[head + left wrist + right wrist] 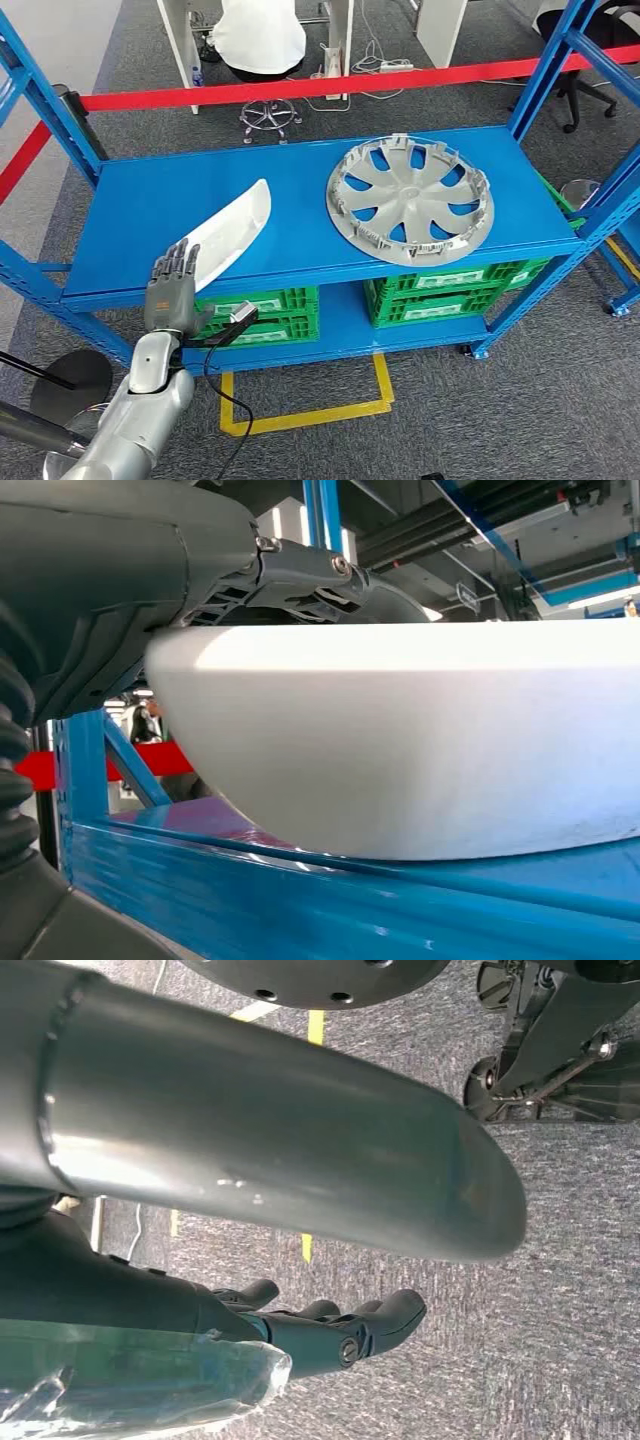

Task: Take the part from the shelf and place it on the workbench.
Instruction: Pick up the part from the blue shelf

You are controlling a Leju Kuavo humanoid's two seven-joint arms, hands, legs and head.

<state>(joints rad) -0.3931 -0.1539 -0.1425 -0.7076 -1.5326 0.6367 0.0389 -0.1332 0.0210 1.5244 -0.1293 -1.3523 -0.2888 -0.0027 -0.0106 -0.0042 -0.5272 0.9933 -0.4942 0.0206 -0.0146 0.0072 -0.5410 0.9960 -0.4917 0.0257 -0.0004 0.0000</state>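
Observation:
A long white curved part (230,228) lies on the top board of the blue shelf (143,215), toward its left front. My left hand (170,290) is at the part's near end, back of the hand up, fingers stretched over that end and thumb out in front of the shelf's edge. In the left wrist view the dark fingers (302,570) lie along the top of the white part (423,750), which sits low over the blue board (377,900). My right hand (332,1330) hangs over the grey carpet, fingers loosely extended and holding nothing.
A silver hubcap (409,197) lies on the shelf's right half. Green crates (438,285) stand on the lower board. Blue uprights frame both ends. A red tape (302,88) runs behind the shelf, with a seated person (256,35) beyond. Yellow floor marking (302,415) lies in front.

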